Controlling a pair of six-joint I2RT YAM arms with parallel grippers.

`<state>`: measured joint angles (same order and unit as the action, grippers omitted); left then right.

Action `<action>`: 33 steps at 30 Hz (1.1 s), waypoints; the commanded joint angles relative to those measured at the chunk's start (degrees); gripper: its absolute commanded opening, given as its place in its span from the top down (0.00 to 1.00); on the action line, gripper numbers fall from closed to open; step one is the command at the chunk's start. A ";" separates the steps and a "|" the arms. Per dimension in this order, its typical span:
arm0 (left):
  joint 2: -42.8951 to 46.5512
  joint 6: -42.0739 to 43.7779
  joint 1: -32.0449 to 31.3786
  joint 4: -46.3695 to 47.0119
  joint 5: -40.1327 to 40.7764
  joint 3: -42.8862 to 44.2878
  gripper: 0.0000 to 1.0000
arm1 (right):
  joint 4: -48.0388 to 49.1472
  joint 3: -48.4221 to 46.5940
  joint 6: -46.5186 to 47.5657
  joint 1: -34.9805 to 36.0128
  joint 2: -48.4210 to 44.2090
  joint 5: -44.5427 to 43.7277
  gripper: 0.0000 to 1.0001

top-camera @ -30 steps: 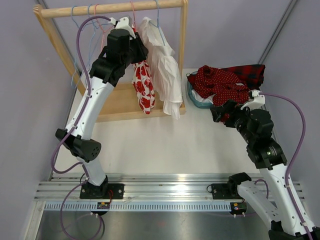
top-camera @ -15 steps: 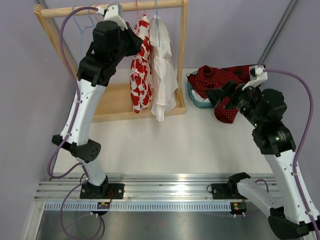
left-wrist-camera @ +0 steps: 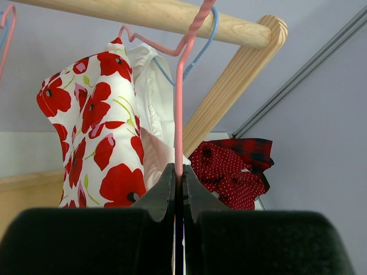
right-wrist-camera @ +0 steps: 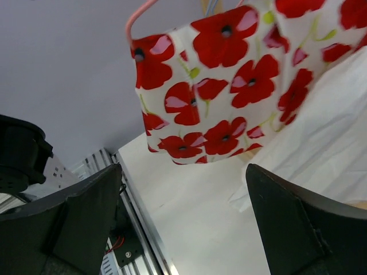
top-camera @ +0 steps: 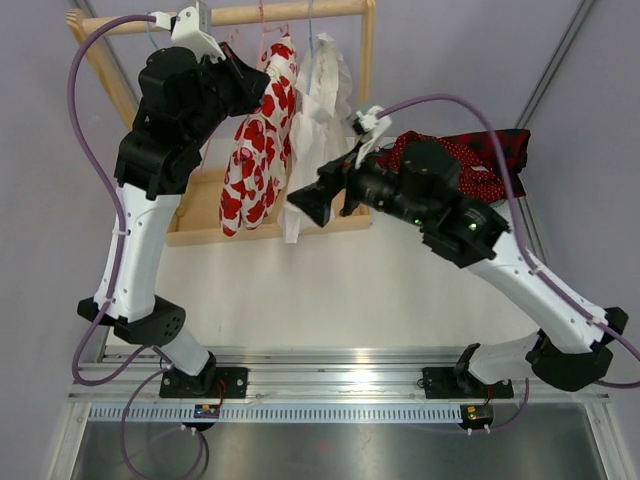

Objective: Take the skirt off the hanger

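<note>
Right arm has swung over from the red clothes heap (top-camera: 470,165) to the rack. Right claw (right-wrist-camera: 183,172) gapes wide, empty, facing the poppy-print skirt (right-wrist-camera: 229,74) hem. Left claw (left-wrist-camera: 179,180) has pinched shut on the pink hanger (left-wrist-camera: 179,97) and lifted it. Skirt still on hanger, under the wooden rail (top-camera: 300,12), desk (top-camera: 330,280) far-left corner. Pull-off looks next. Count: two hung garments, the skirt and one white garment (top-camera: 325,90); one heap.

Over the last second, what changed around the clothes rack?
The left pincer closed on the pink hanger and drew leftward, swinging the poppy skirt out. The right pincer, open, swung left from the red clothes pile and now faces the skirt. The white garment still hangs on the rail.
</note>
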<state>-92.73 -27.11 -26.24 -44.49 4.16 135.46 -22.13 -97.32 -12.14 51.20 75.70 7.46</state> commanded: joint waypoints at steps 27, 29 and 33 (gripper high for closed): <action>11.87 1.71 -0.30 9.34 -0.74 -8.91 1.00 | 21.60 19.55 -1.56 8.13 13.43 -13.79 1.00; 11.26 3.82 -0.30 6.62 0.75 -4.36 1.00 | 25.89 26.27 -4.20 8.21 12.72 -14.49 1.00; 11.42 6.37 -0.30 4.68 3.13 -2.74 1.00 | 27.58 41.21 -6.75 8.39 10.71 -17.92 1.00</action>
<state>-83.53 -24.16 -26.26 -46.13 4.36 128.18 5.17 -64.18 -15.05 58.98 88.20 -7.35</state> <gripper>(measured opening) 0.025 0.018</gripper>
